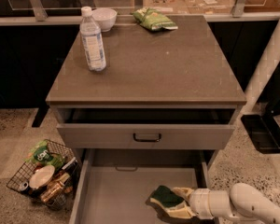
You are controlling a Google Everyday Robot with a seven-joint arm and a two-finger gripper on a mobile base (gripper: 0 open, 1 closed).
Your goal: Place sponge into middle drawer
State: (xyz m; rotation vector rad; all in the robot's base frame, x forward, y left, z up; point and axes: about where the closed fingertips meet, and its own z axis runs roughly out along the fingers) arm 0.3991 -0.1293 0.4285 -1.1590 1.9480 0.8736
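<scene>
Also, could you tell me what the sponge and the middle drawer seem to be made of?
The sponge, held by the gripper at lower right over the middle drawer, looks like soft pale-yellow foam under a dark green fibrous scouring layer. The drawer looks like matt grey painted metal or laminate, judging by its thin, flat walls.
</scene>
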